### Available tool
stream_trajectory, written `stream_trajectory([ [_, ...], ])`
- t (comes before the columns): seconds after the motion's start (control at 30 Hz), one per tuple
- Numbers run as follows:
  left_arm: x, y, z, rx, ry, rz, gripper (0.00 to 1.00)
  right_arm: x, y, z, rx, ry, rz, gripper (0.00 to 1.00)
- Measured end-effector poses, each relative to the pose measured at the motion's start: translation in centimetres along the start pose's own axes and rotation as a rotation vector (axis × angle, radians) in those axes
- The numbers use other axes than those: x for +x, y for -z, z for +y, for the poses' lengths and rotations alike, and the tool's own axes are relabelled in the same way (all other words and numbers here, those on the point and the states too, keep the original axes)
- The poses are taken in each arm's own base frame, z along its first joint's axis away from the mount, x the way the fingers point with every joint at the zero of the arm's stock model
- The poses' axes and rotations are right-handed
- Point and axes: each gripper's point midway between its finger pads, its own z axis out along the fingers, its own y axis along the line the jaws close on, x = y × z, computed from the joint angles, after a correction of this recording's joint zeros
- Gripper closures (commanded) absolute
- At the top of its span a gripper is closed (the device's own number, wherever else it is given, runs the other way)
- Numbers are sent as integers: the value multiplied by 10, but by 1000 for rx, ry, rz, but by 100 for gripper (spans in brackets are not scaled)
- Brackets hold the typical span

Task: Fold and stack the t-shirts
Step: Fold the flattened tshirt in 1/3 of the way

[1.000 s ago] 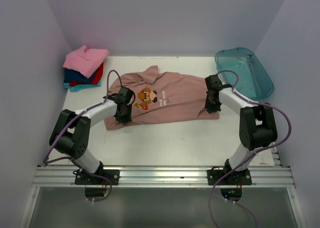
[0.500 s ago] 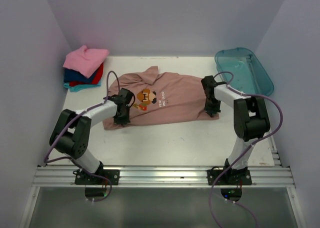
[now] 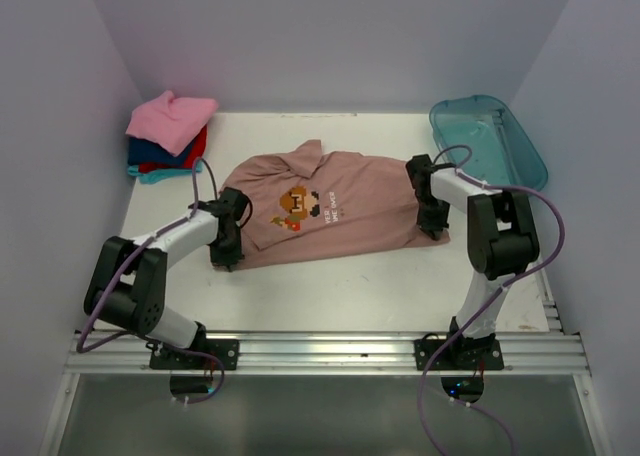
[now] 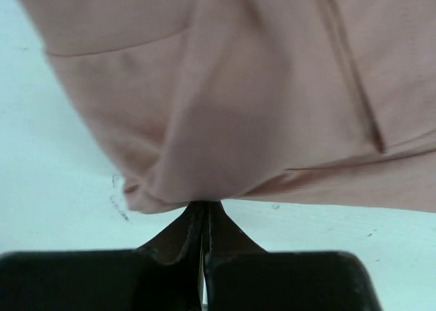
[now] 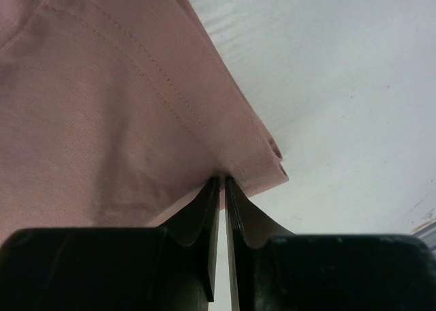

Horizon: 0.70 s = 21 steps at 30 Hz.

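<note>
Upper left of the top view: stack of folded tees (image 3: 168, 136), bright pink on top, red, blue and teal under it, so that part looks done. Left of centre: left gripper (image 3: 227, 244) is down at the tabletop (image 3: 350, 286), jaws shut tight on a bunched lower-left corner of the dusty pink tee (image 3: 340, 216). The tee lies centre frame, spread mostly flat and print side up, with the pixel-character print (image 3: 298, 203) showing and one sleeve poking toward the top of the frame. I see a sleeve flap folded over at its lower left. Right of centre: right gripper (image 3: 432, 221) sits at the tee's right edge, jaws narrow with a thin slit and the hem right at the tips. Can't tell whether the hem is pinched or free. Far right: teal plastic tub (image 3: 490, 146), apart from the tee. My read: one tee left. It looks like the folding stage, with the rest of the folding and the move onto the stack not yet done.
</note>
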Motion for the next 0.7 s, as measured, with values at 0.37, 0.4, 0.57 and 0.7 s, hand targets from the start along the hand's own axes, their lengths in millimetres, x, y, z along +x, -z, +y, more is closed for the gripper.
stream_trajectory([
  [0.37,-29,54,-14,151,31,-139,74,25,29,-8,-98,55,27,62],
  [0.4,-42,67,-20,185,35,-187,72,23,39,-5,-130,63,2,53],
  [0.57,-87,106,-40,297,46,-354,72,17,97,29,-323,140,-119,50],
  [0.7,-96,83,-48,279,32,-319,89,16,127,63,-432,207,-161,55],
])
